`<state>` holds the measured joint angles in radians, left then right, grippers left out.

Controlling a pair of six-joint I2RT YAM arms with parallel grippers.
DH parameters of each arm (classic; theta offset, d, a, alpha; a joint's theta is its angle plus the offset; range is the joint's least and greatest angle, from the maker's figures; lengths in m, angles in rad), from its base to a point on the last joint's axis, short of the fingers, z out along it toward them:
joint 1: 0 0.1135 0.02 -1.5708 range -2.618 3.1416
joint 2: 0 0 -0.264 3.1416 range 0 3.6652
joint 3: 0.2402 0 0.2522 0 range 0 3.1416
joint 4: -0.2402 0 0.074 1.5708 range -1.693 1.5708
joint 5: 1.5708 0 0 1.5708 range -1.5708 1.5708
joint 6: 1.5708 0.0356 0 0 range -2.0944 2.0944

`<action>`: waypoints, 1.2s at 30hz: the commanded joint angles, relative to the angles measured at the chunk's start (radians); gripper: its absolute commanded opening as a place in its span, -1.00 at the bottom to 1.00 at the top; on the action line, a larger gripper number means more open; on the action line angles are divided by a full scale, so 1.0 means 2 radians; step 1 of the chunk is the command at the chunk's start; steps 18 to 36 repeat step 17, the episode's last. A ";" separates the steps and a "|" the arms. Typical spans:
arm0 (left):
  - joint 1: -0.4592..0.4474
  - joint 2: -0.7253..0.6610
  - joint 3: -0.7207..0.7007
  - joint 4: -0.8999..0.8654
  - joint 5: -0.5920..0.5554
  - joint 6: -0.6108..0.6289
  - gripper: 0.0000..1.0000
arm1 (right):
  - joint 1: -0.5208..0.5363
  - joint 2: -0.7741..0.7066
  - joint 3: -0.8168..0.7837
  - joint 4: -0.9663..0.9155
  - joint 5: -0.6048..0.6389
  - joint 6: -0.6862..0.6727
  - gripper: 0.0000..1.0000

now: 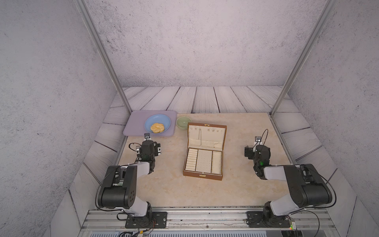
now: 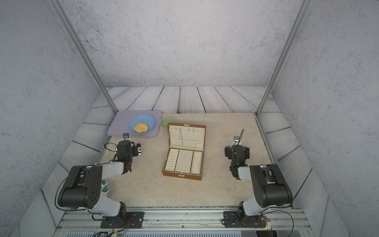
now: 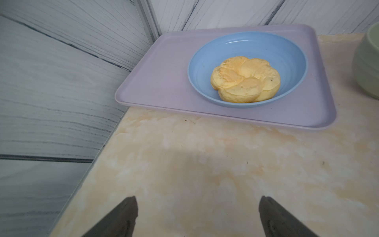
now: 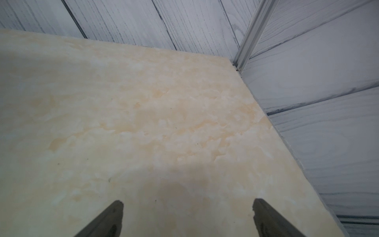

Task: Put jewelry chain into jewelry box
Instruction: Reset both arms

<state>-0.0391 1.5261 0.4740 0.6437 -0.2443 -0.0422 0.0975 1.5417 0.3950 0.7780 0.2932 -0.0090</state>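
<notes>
Jewelry chain: I see it as a thin strand lying against the cream lining of the open lid of the jewelry box, which sits mid-surface in both top views. Left fingers: apart, nothing between them, over bare surface near a lilac tray carrying a blue bowl with a bun. Right fingers: apart, empty, well apart from the box.

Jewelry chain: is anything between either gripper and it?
Nothing visible. The jewelry chain already sits against the open lid's lining inside the jewelry box. Only bare table separates the box from the open left gripper and open right gripper, one on each side.
</notes>
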 commanded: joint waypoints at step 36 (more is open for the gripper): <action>0.008 0.001 -0.006 0.055 0.063 0.014 0.96 | -0.009 0.011 0.005 0.054 -0.035 0.014 0.98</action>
